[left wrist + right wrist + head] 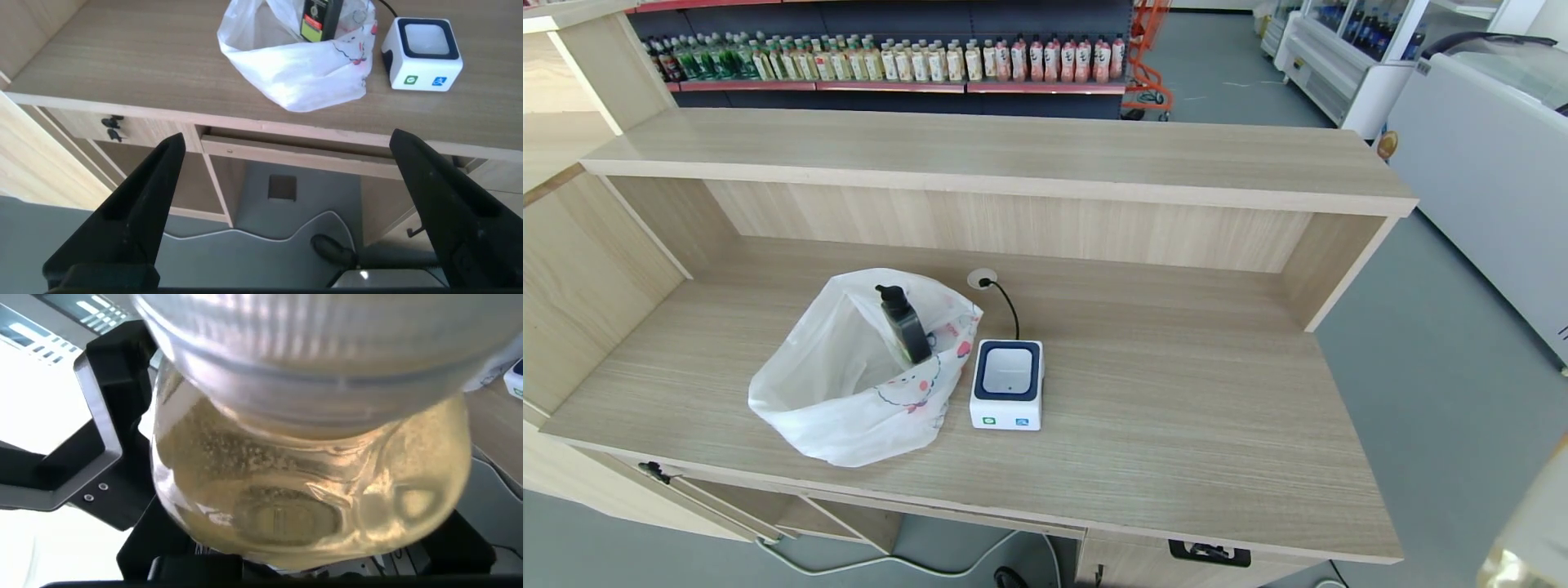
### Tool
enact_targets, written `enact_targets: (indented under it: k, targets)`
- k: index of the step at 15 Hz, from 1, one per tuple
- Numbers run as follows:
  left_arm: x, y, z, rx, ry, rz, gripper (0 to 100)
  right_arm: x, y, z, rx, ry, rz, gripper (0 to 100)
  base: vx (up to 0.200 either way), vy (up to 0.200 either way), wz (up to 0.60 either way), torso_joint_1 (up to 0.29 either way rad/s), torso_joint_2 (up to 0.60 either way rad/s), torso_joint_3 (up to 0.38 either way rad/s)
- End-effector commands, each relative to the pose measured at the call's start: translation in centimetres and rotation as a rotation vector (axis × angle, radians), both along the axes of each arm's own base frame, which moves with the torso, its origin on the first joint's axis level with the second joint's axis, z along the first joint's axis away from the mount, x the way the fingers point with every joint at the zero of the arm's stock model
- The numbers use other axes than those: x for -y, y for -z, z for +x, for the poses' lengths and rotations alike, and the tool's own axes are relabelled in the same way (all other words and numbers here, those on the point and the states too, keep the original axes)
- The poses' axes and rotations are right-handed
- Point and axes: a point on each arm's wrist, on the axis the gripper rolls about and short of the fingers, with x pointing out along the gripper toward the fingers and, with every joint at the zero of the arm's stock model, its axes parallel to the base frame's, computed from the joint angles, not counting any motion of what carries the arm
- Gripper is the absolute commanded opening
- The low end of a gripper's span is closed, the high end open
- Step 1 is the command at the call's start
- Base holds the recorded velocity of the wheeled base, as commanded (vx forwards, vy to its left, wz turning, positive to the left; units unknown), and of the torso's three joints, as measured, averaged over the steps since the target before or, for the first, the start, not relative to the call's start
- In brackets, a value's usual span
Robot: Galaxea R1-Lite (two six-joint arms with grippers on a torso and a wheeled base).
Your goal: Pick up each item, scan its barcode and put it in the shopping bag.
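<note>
A white shopping bag (849,392) stands open on the wooden counter (1176,408), with a dark pump bottle (905,327) upright inside it. Right beside the bag sits the white barcode scanner (1007,382), window up. My right gripper (302,400) is shut on a clear bottle of yellowish liquid (310,482), its cap close against the camera. A part of that bottle (1529,531) shows at the lower right, off the counter's right end. My left gripper (286,163) hangs open and empty above and in front of the counter's front edge, facing the bag (294,65) and scanner (421,53).
A black cable (1006,306) runs from the scanner to a grommet near the back. A raised shelf (1013,155) and side panels wall the counter at back and sides. Drawers (286,163) lie under the front edge. Freezers (1486,155) stand to the right.
</note>
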Motion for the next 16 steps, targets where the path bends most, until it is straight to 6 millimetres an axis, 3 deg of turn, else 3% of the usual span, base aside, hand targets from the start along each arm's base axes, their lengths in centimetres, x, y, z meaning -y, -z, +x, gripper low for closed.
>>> enact_targets:
  k: [1,2,4,6,9,14,16]
  targets:
    - [0.0,0.0,0.0,0.000,0.000,0.000,100,-0.3,0.5,0.7,-0.003,0.019,-0.021,0,0.000,0.000,0.00,0.000,0.00,0.000]
    - [0.0,0.0,0.0,0.000,0.000,0.000,100,-0.6,1.8,2.8,0.110,0.125,-0.111,0,0.000,0.000,0.00,0.000,0.00,0.000]
    - [0.0,0.0,0.0,0.000,0.000,0.000,100,1.1,5.2,7.5,0.392,0.596,-0.491,0,0.000,0.000,0.00,0.000,0.00,0.000]
    - [0.0,0.0,0.0,0.000,0.000,0.000,100,3.0,7.0,8.8,0.434,0.911,-0.689,0,0.000,0.000,0.00,0.000,0.00,0.000]
    - [0.0,0.0,0.0,0.000,0.000,0.000,100,3.7,8.7,8.8,0.554,0.982,-0.803,0,0.000,0.000,0.00,0.000,0.00,0.000]
    - [0.0,0.0,0.0,0.002,0.000,0.000,100,4.7,10.7,11.0,0.727,0.996,-0.991,0,0.000,0.000,0.00,0.000,0.00,0.000]
    - [0.0,0.0,0.0,0.000,0.000,0.000,100,4.8,10.7,10.9,0.764,1.024,-0.969,0,0.000,0.000,0.00,0.000,0.00,0.000]
